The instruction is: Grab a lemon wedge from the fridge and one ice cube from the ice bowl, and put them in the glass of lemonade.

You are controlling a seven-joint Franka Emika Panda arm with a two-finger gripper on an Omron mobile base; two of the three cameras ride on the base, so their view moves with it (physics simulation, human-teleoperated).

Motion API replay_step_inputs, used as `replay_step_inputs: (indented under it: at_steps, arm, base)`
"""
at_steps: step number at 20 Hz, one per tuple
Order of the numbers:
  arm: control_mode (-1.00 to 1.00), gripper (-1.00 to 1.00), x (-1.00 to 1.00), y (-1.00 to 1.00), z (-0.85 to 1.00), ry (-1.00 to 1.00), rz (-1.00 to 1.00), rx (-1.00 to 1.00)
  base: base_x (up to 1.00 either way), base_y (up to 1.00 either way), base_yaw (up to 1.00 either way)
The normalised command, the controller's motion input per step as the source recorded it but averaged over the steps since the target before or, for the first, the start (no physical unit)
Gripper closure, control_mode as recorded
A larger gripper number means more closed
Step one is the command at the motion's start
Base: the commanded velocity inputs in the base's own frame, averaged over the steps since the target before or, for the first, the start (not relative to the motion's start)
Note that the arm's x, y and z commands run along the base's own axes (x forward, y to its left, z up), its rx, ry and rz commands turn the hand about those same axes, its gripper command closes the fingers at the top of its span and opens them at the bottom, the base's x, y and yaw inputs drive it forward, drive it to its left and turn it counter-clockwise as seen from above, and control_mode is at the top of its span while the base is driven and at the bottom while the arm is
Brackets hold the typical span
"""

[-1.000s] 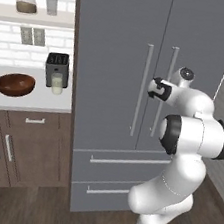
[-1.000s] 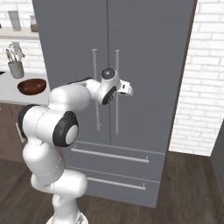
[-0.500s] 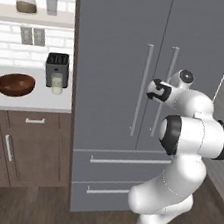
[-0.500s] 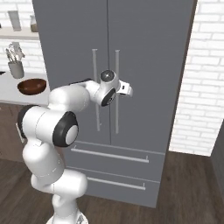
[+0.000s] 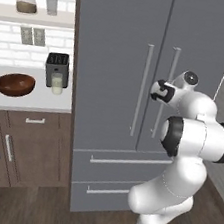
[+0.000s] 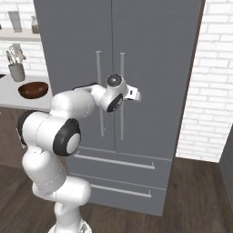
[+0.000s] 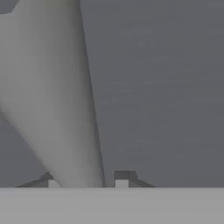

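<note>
Two tall doors front the fridge [image 5: 116, 59], the left shut, the right just starting to open; it looks heavy and stiff, best pulled mid-bar. Its right-door handle [image 7: 57, 109] sits between the gripper [image 7: 85, 180] tips, seemingly clamped. On the counter: ice bowl [image 5: 15, 84], glass of lemonade [image 5: 57, 83].

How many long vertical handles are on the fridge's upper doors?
2: the left door's handle and the right door's handle flank the centre seam of the fridge. The right one is partly hidden by the arm.
</note>
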Motion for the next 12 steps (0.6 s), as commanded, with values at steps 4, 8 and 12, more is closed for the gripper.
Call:
replay_step_inputs:
  at_steps: [4,8,12]
  arm:
    - [-1.00,1.00,-0.44,-0.71,0.00,0.00,-0.08,0.00]
    - [-1.00,1.00,-0.54,-0.71,0.00,-0.01,-0.08,0.00]
    - [-1.00,1.00,-0.68,-0.75,0.00,-0.04,-0.08,0.02]
  base:
    - [0.00,0.00,0.00]
    - [0.00,0.00,0.00]
    - [0.00,0.00,0.00]
